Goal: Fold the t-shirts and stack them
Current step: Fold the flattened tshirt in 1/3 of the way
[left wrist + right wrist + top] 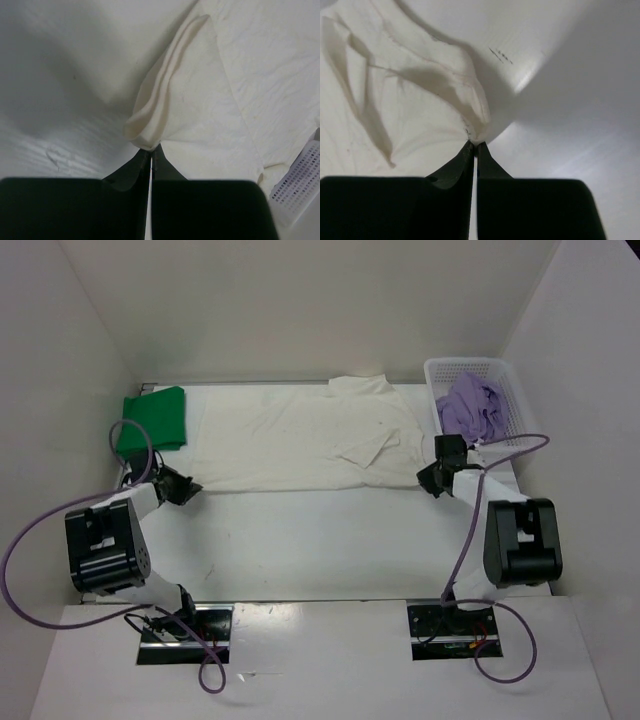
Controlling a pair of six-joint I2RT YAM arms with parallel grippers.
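At the far left of the white table [330, 540] lies the bright green cotton t-shirt [155, 420], already folded into a compact rectangle and set apart, probably as the base of the stack. Just near it, the left gripper [151, 151] has its fingers pressed together on a small tuck of the wide cream-white cloth t-shirt [310, 435], pinching the near left corner. That shirt is spread flat across the middle of the table, collar towards the right (a few creases show by the right sleeve). At its near right corner the right gripper [474, 145] is likewise clamped on a bunched bit of cloth. Holding both near corners at once suggests that the arms mean to drag the shirt nearer over the table. Furthest right, the crumpled lavender purple t-shirt [472, 405] sits in the white perforated plastic basket [475, 363], not yet folded.
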